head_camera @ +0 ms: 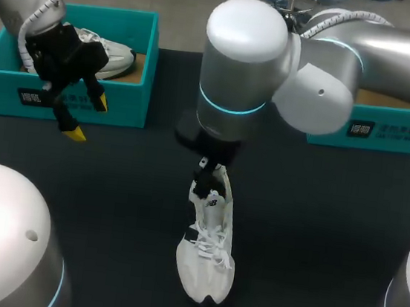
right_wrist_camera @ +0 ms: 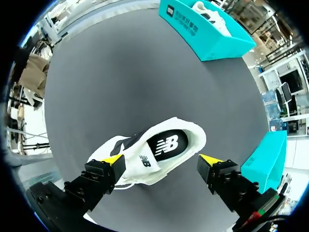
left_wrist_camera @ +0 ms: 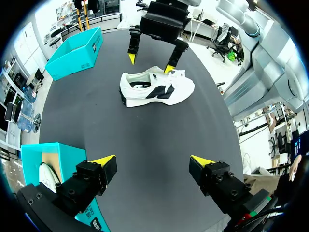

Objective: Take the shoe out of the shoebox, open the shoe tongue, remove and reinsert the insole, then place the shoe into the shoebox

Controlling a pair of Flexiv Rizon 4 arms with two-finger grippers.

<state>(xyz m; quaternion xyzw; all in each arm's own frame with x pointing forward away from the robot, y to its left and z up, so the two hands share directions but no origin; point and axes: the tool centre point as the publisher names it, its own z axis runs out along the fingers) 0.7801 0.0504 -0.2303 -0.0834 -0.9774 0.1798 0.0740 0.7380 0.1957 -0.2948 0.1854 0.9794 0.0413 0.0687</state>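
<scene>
In the head view the white sneaker (head_camera: 206, 255) stands on the dark counter (head_camera: 329, 236), well apart from the teal shoebox (head_camera: 121, 106), which holds a second shoe (head_camera: 111, 56). The left wrist view shows the left gripper (left_wrist_camera: 153, 163) spread wide and empty, far from the sneaker. In the right wrist view the right gripper (right_wrist_camera: 161, 160) hangs wide open astride the sneaker's opening, apparently touching nothing. The sneaker looks light, with a soft upper over a firmer sole, so the padded heel collar seems the safest hold.

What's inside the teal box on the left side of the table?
A white shoe lies in the teal box, one end showing. The left gripper hangs in front and hides the rest, so anything else inside cannot be seen.
</scene>
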